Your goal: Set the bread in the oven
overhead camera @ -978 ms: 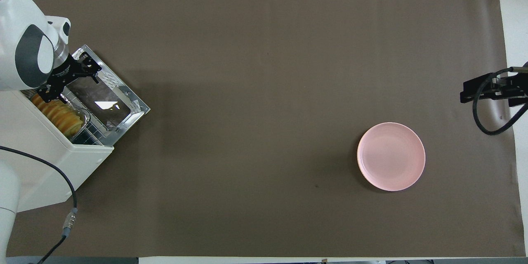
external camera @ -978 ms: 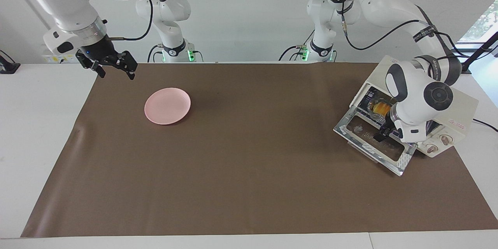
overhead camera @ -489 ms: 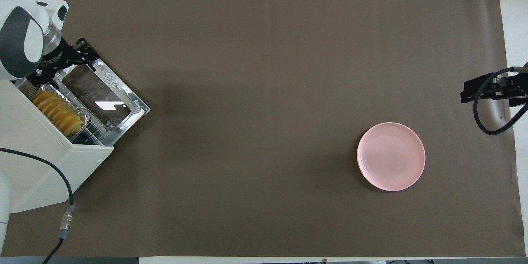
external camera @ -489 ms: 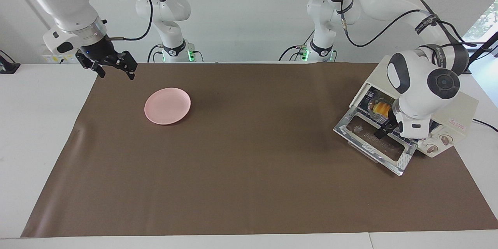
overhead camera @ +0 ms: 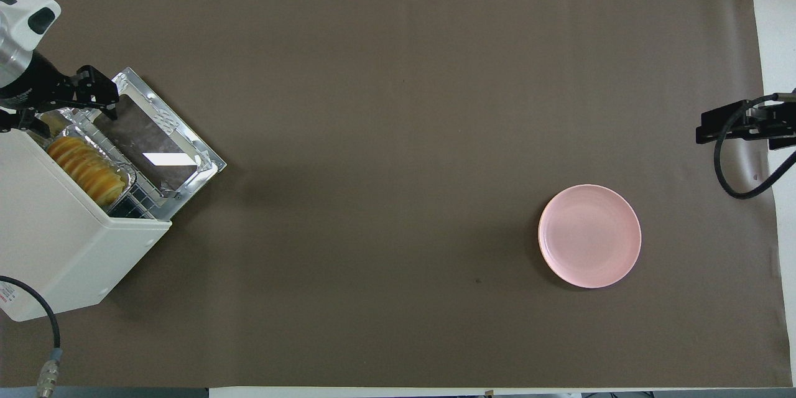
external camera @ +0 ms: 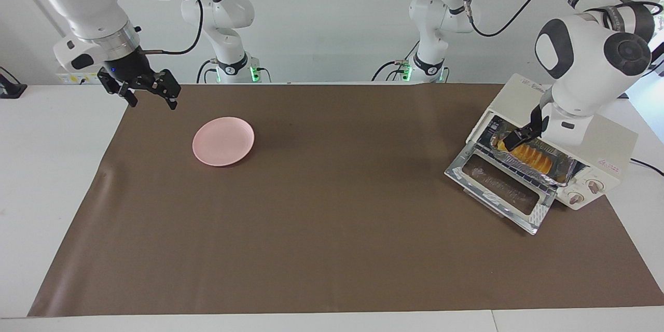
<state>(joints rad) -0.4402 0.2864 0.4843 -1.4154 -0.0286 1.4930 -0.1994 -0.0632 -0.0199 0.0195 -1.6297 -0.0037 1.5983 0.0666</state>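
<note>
The cream-white oven stands at the left arm's end of the table, its glass door dropped open. The golden bread lies in a foil tray on the wire rack inside the oven's mouth; it also shows in the overhead view. My left gripper is open and empty, raised over the oven's mouth and clear of the bread; it shows in the overhead view too. My right gripper is open and empty, held up over the mat's edge at the right arm's end, waiting.
A round pink plate lies on the brown mat toward the right arm's end. The oven's two knobs face away from the robots. A cable runs from the oven's back.
My left gripper has lifted up and back from over the open door to above the oven's mouth, uncovering the bread in its tray. The right arm has barely moved.
</note>
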